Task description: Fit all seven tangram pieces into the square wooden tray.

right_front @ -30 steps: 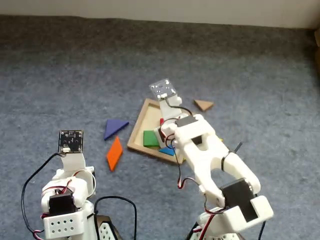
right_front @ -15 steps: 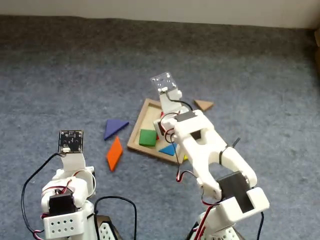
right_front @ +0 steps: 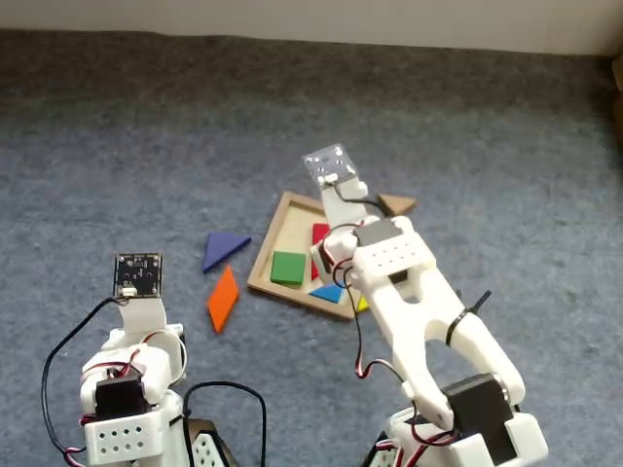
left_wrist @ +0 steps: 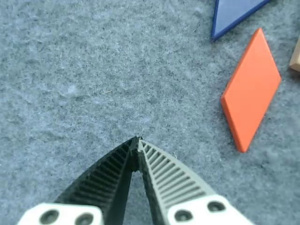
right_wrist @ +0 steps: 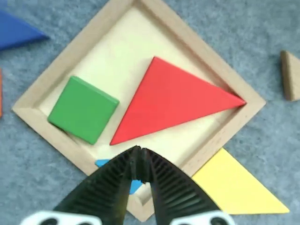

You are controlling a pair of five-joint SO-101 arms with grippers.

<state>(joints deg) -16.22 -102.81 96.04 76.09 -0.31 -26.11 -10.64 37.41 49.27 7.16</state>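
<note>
Lying in the tray: the green square (right_wrist: 83, 109) and the large red triangle (right_wrist: 173, 98) sat flat inside the square wooden tray (right_wrist: 64, 57), close together.
Light blue piece: it (right_wrist: 101, 163) showed at the tray's rim under the right pincer, mostly hidden; whether it sat flat inside could not be told.
Outside the tray: the yellow triangle (right_wrist: 234, 185) lay just beside the rim and the small tan triangle (right_wrist: 290, 75) near another side. The dark blue triangle (right_front: 224, 248) and orange parallelogram (right_front: 223, 298) lay apart on the grey-carpeted desk (right_front: 146, 146).
Right pincer: it (right_wrist: 139, 152) was closed, gripping nothing, above the tray's edge.
Left pincer: it (left_wrist: 137, 140) was closed and empty over bare carpet, with the orange parallelogram near.
Handling: the pieces looked like thin, stiff, light painted wood with smooth faces that would likely slip. They lay low on the carpet, so a pinch across two opposite edges seemed best, for the parallelogram across its narrow width.
Writing: none was legible on the pieces or the tray.
</note>
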